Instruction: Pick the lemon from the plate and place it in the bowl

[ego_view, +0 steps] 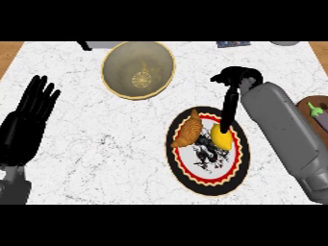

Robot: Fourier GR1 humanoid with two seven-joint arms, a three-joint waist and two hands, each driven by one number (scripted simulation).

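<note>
On the plate (pixel 209 190), beside a croissant (pixel 187 129), the lemon (pixel 221 138) is touched by the right robot hand (pixel 232 82); it is not yet grasped. Grasping is still to be done; next, a lift to the bowl (pixel 138 69) beyond the plate is needed.

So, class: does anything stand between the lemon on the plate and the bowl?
Only the croissant, which lies beside the lemon on the plate, on the side nearer the bowl. Between plate and bowl only counter shows.
</note>
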